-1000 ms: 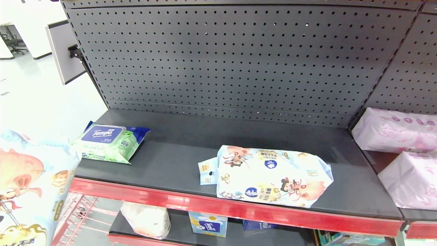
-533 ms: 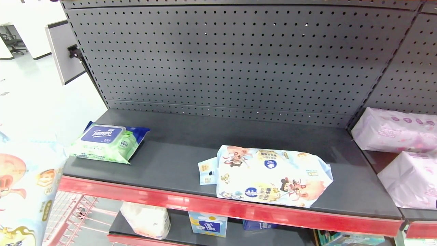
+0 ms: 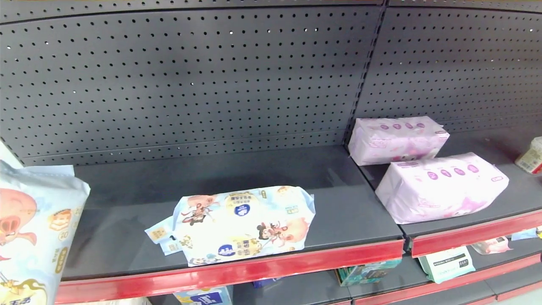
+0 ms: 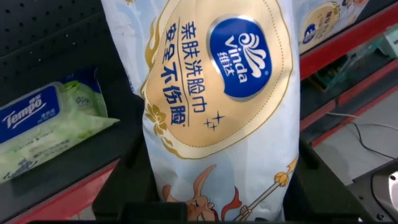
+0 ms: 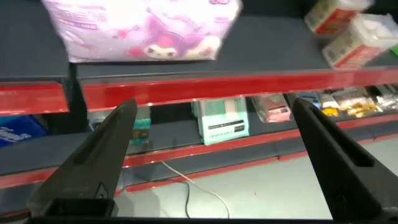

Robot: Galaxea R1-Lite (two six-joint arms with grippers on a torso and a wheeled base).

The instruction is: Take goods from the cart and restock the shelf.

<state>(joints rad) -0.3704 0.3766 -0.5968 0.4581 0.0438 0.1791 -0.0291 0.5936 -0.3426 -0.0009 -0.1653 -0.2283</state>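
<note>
Left wrist view showed the held tissue pack [image 4: 217, 93], printed with cartoon figures, between the dark fingers [image 4: 121, 190] of the left gripper [image 4: 217, 180], which were closed on its two sides. One end of the pack ran out of the picture, and the fingertips were hard to separate from the dark shelf behind. In the head view the same pack [image 3: 34, 228] hung at the left edge, before the front left part of the shelf [image 3: 254, 169], and only a part of it was seen.

There were two packs of this cartoon print. The second tissue pack [image 3: 241, 224] lay flat near the red front strip [image 3: 296, 258] of the shelf. One green wet wipes pack [image 4: 43, 124] lay on the same shelf, beside the held pack.

In the next bay to the right lay two pink tissue packs, the rear one [image 3: 396, 140] by the pegboard wall [image 3: 190, 84] and the front one [image 3: 440, 186] near the edge, close together. A small white item [image 3: 531, 154] was cut off at the right border and I could not identify it.

The right gripper [image 5: 214, 106] stood with its fingers wide apart and nothing between them, before the lower shelves. There stood one white and green pack [image 5: 224, 121], and other goods were partly hidden under the red strip.
</note>
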